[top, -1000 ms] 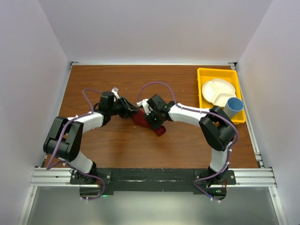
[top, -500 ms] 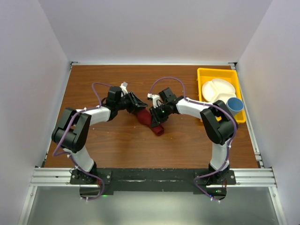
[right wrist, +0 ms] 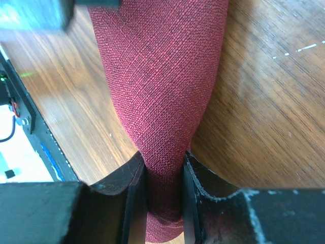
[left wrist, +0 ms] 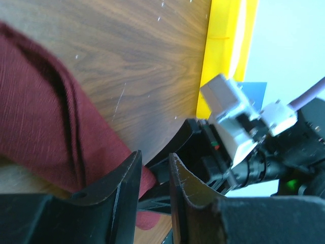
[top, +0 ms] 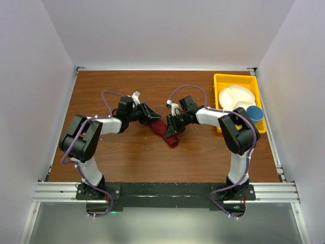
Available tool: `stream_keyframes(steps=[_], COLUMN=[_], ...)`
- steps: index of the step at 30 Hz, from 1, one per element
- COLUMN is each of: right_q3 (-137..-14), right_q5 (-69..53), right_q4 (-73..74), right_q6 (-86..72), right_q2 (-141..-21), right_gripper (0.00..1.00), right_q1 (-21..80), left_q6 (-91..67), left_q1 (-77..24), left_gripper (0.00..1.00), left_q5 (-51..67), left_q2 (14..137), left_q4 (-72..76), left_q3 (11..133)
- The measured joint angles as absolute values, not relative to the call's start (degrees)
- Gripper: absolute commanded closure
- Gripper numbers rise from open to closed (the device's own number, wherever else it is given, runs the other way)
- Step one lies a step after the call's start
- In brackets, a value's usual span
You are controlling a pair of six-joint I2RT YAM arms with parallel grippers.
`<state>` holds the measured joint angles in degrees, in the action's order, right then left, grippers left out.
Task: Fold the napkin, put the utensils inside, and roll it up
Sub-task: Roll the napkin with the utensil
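The right gripper [right wrist: 163, 157] has its jaws squeezed onto the napkin [right wrist: 157, 76], with the maroon cloth bunched into a tight roll between them. I'd say that grip is there to stop it unrolling. Opposite, the left gripper [left wrist: 154, 157] shows jaws narrowly apart at the roll's far-left end, and I cannot tell whether they pinch any cloth. The roll lies diagonally in the middle of the desk [right wrist: 254, 101], both arms meeting over it. No utensils in sight, so they are likely wrapped inside. Far right, the yellow tray [top: 223, 81] carries the white divided plate [top: 233, 99] and blue cup [top: 254, 113], close together.
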<state>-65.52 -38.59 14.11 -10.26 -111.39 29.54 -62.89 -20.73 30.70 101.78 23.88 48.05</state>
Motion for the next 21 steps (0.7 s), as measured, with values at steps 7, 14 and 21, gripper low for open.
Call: stream_keyframes(steps=[7,14,21], right_q3=[-64.95,-63.99,-64.4], right_q5=[-38.76,-41.06,-37.89], right_q4=[12.99,10.98,15.53], right_q6=[-12.71,-16.78,-16.08], right_q2=[-111.39,-111.26,-108.44], right_gripper=[0.66,0.46,0.35], right_q1=[29.26,29.02,29.23], left_q6=[-63.94,-65.1,-65.54], left_q1=[-21.43,-21.5,-21.61], left_gripper=[0.69,0.71,0.71], left_q5=[30.63,30.26,30.26], left_q2=[101.06,100.09,102.74], left_q4=[29.52,35.14,38.02], left_q3=[39.51,33.89,33.82])
